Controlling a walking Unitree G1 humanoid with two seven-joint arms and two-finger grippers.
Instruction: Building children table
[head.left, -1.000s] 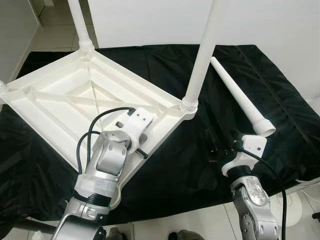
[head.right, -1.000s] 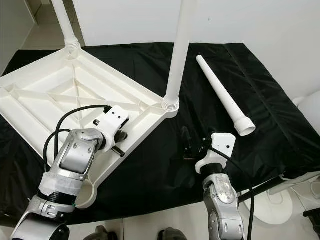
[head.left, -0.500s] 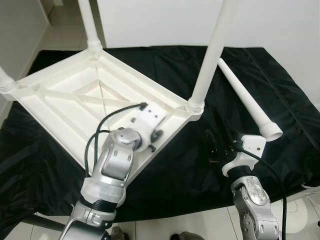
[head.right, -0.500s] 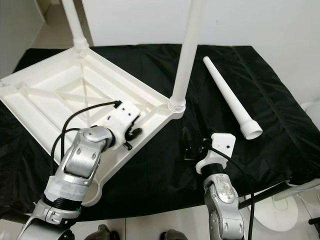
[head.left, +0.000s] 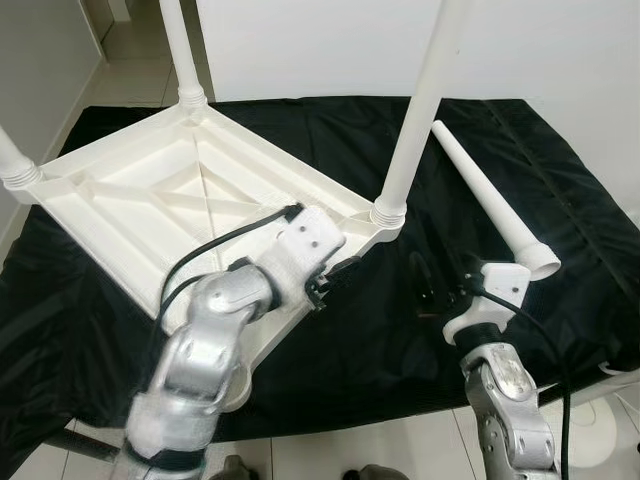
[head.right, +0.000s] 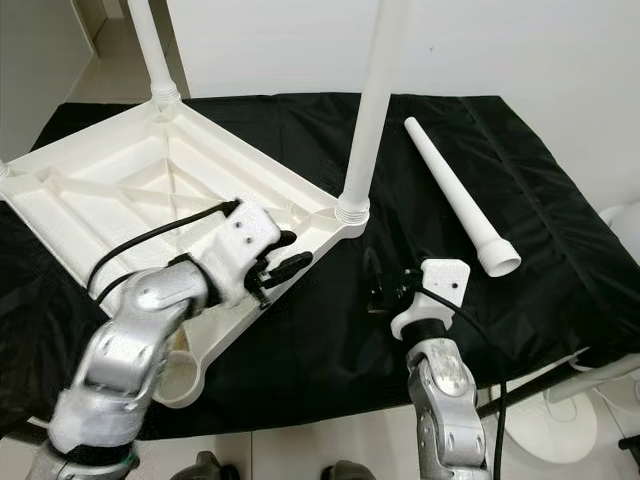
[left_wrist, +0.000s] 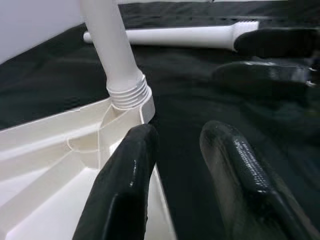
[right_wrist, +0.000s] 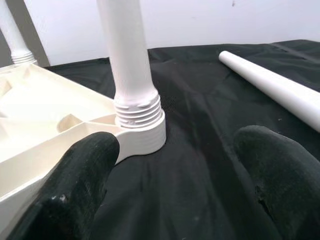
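Lying upside down: white plastic table top (head.left: 150, 205), ribbed underside up, on the black cloth (head.left: 420, 170) that covers the work surface.
Screwed-in legs: three white legs stand upright from its corners — the near leg (head.left: 415, 110) at the corner nearest the right arm, the far leg (head.left: 178, 50) at the back corner, and the stub of a left-corner leg (head.left: 12, 165) at the frame edge.
Threaded collar: near leg's ribbed base (left_wrist: 130, 92) sits in its corner socket.
Loose leg: fourth white leg (head.left: 490, 200) lies flat on the cloth, well apart from the table top, to the robot's right, its wide open end pointing toward the robot.
Left gripper (head.left: 335, 280): at the table top's near edge, just beside the near-leg corner; fingers (left_wrist: 125, 185) narrowly parted, one over the white rim and the other over the cloth, gripping nothing that can be seen.
Right gripper (head.left: 430, 290): low over the cloth between the near leg and the loose leg, fingers (right_wrist: 80, 170) spread wide, empty, pointing toward the near leg's collar.
Fourth corner: socket under the left arm, hidden in part.
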